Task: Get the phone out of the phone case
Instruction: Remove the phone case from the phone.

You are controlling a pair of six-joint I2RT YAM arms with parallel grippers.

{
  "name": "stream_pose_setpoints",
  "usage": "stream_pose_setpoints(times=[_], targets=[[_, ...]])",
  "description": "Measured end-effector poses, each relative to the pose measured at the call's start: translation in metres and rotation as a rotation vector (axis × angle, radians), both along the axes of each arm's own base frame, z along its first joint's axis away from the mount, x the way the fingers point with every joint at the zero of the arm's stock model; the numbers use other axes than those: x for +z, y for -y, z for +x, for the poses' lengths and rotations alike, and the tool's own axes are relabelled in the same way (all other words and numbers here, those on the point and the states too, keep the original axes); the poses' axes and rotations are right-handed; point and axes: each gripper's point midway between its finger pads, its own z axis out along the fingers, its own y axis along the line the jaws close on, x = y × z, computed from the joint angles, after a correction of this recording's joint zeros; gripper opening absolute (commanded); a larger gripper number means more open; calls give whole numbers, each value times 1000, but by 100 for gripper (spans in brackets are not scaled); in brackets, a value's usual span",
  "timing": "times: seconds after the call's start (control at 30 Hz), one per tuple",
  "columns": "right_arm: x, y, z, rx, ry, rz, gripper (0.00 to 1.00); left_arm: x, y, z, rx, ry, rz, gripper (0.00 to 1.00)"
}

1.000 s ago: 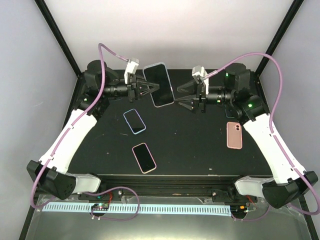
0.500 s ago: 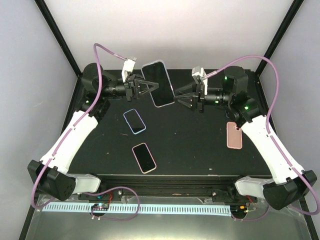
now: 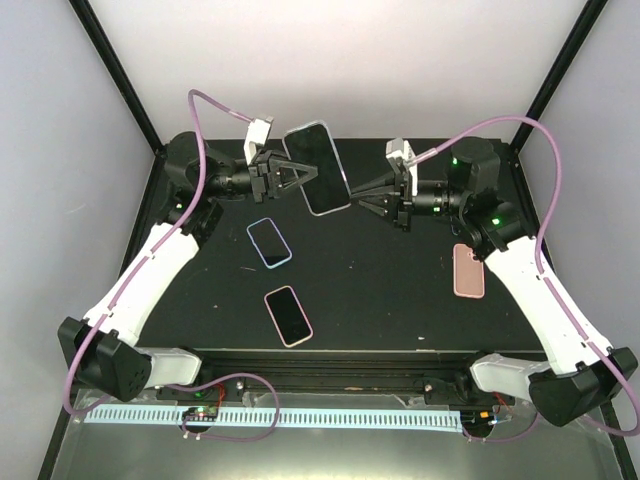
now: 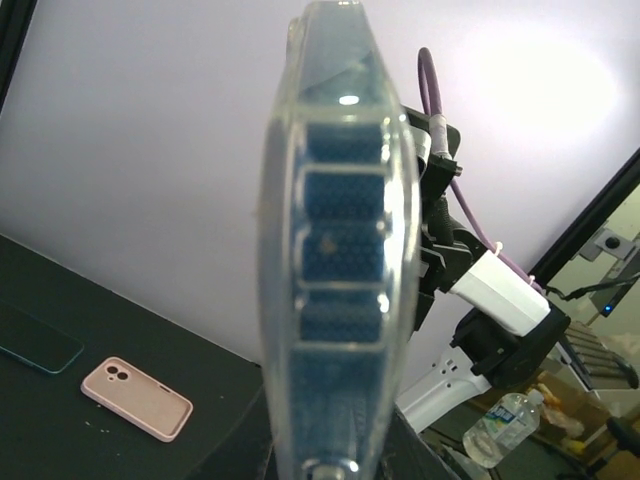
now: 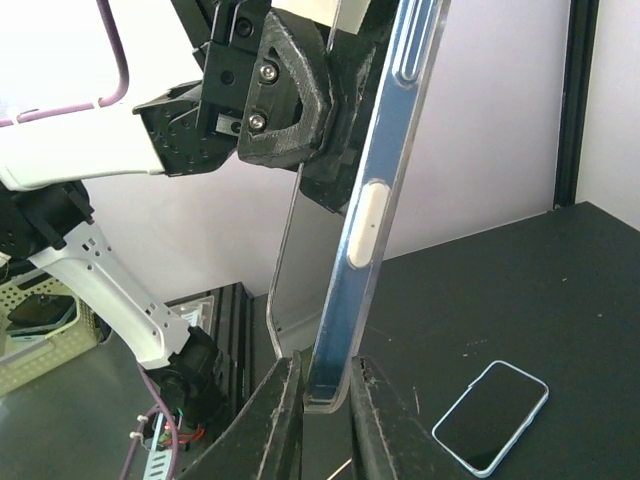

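From above, the phone (image 3: 320,168) is seen held clear of the counter (image 3: 400,290) over its far middle, screen upward and tilted. Its left edge is clamped tight by the left gripper (image 3: 308,174), and its right edge is met by the right gripper (image 3: 356,195). Such a two-sided hold is judged to be meant for bracing one side while the other is peeled. A blue-rimmed handset (image 3: 269,243), a pink-rimmed handset (image 3: 288,315) and a pink case (image 3: 468,270) lie below, well apart from the work, so nothing is found in the way.

In the left wrist view, the clear phone case (image 4: 340,250) is presented edge-on and spans the frame's height, so the grip on it is barely shown. The right arm (image 4: 500,300) stands behind it.

In the right wrist view, the case's lower edge is pinched between the right gripper's fingers (image 5: 285,425), which are closed on it as far as can be told. The phone has not yet been freed.
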Motion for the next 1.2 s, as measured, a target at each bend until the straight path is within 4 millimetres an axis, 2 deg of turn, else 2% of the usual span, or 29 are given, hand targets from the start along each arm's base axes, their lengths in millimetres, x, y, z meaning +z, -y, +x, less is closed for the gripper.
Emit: stream_pose_setpoints(times=[0.27, 0.4, 0.6, 0.8, 1.1, 1.2], targets=[[3, 3, -6, -4, 39, 7, 9, 4, -1, -4, -33, -40, -35, 1], [-8, 3, 0, -23, 20, -10, 8, 14, -2, -15, -79, -19, -54, 1], [-13, 2, 2, -24, 3, -18, 21, 19, -3, -20, -99, -7, -66, 1], [-12, 1, -12, 51, -25, 2, 29, 9, -1, -16, -87, -2, -40, 2], [-7, -1, -30, 135, -46, 26, 30, -1, 1, -13, -77, -4, -17, 1], [-6, -2, -32, 146, -50, 30, 27, -2, 2, -13, -76, -5, -14, 2]])
